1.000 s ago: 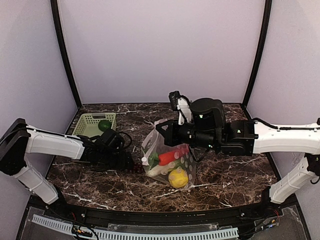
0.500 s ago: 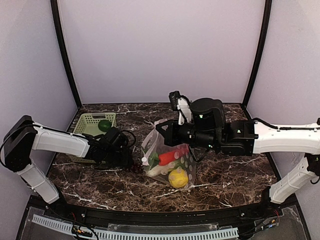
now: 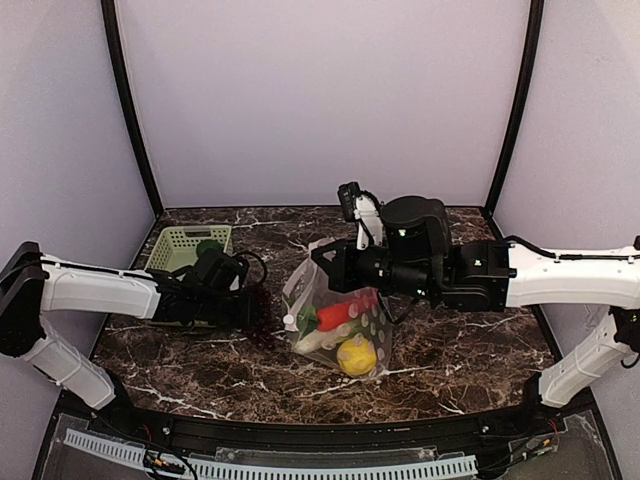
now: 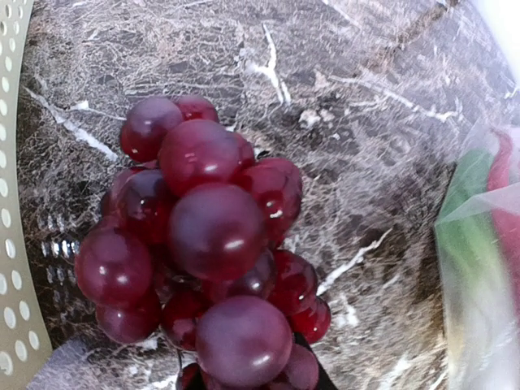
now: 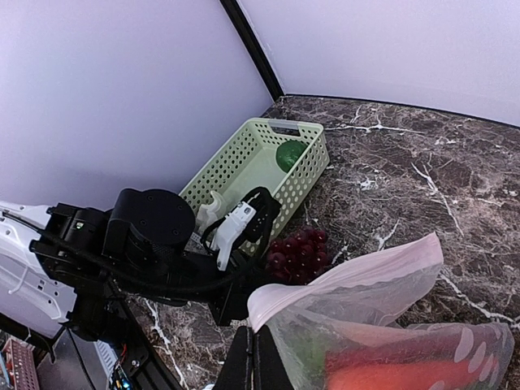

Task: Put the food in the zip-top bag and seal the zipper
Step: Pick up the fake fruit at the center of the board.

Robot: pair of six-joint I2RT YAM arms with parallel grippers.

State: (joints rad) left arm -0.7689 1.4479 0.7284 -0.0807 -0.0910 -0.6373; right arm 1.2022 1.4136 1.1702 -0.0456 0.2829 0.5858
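Pinching the rim of the floppy clear dotted plastic bag (image 5: pixel 382 292), right tool (image 5: pixel 256 353) is clamped; left tool (image 3: pixel 245 305) hold on knobbly red grapes (image 4: pixel 207 244) unclear; clasp mid-cluster.

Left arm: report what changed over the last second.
The left hand moved back toward the basket, at the red grapes; whether it grips them is unclear. The right hand, shut on the zip-top bag, and the bag itself stayed put.

No legible text, label, brand, number or sign was found in any view. The only print noted, on the zip-top bag (image 3: pixel 372 322), is plain white dots, not characters.
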